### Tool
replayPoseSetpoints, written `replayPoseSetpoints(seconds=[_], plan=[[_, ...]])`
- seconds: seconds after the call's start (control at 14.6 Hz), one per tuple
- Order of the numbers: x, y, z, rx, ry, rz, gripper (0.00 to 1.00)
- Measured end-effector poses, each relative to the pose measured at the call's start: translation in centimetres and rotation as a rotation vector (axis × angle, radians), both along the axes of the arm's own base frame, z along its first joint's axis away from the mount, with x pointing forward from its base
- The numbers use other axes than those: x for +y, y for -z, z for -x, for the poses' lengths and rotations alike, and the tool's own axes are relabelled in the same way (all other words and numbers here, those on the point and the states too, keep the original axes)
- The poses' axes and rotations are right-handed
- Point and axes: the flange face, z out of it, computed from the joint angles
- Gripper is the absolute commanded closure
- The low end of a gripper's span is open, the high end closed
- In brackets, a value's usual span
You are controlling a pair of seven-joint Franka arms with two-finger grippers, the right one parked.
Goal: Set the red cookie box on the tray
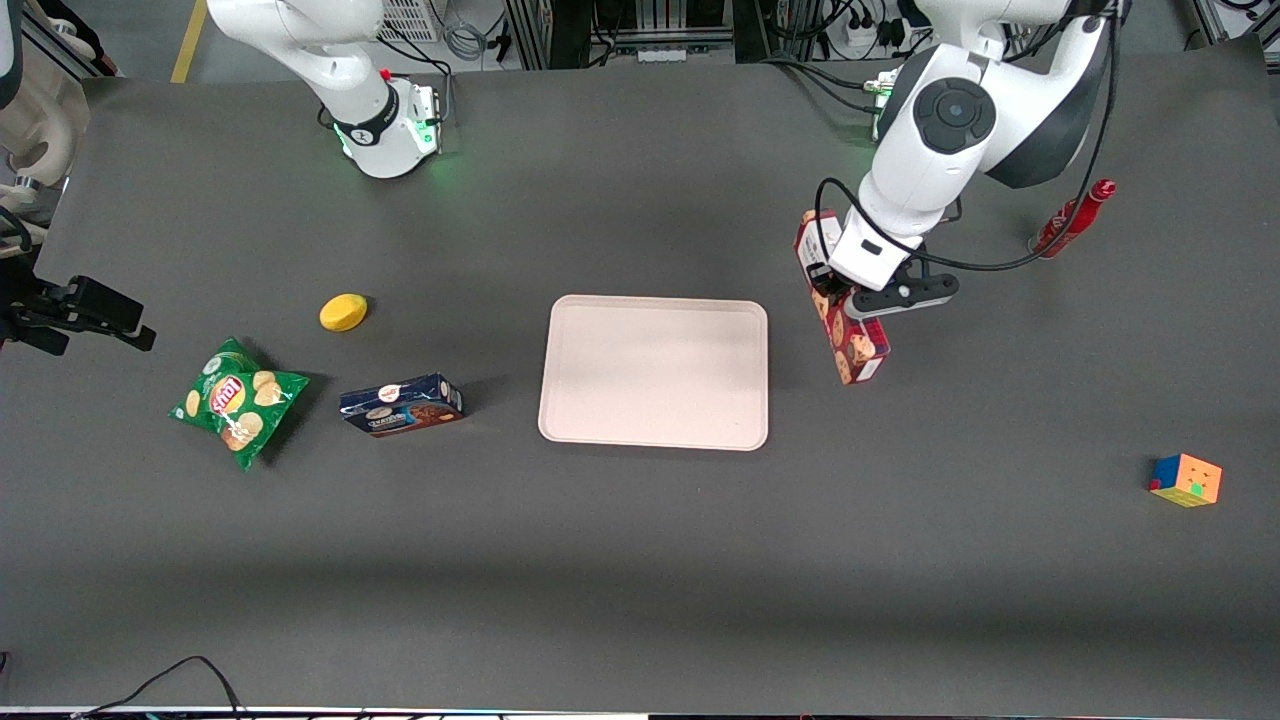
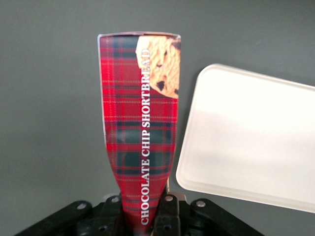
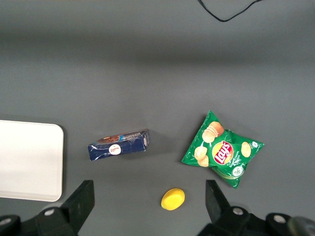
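The red cookie box (image 1: 850,340) is a long red tartan carton printed with chocolate-chip cookies. My left gripper (image 1: 850,300) is shut on it around its middle, and it hangs beside the tray's edge toward the working arm's end. In the left wrist view the box (image 2: 140,123) runs out from between the black fingers (image 2: 170,214), lettered "CHOCOLATE CHIP SHORTBREAD". The tray (image 1: 655,372) is a flat pale pinkish-cream rectangle in the middle of the table, with nothing on it. It also shows in the left wrist view (image 2: 251,137), beside the box.
A red bottle (image 1: 1072,218) and a colour cube (image 1: 1186,480) lie toward the working arm's end. A dark-blue cookie box (image 1: 402,405), a yellow lemon-like object (image 1: 343,312) and a green chips bag (image 1: 236,400) lie toward the parked arm's end.
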Motion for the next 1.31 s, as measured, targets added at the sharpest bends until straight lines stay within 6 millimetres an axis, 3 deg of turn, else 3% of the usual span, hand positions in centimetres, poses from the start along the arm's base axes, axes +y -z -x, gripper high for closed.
replayPoseSetpoints(seconds=[0.14,0.27,0.41,0.55,0.82,1.1,1.31], plan=[[-1.7,-2.2,-2.5,-0.022,0.086,-0.013,0.97],[-3.5,-2.3,-4.8,-0.019,0.126,0.012,0.97],[-5.7,0.3,-5.8,0.019,0.156,0.027,0.97],[-7.6,4.1,-6.0,0.064,0.184,0.035,0.96],[-10.2,10.8,-6.1,0.087,0.231,0.046,0.98],[-11.3,14.7,-5.7,0.072,0.284,-0.04,0.99],[-12.3,16.5,-4.8,0.082,0.276,-0.069,0.99]])
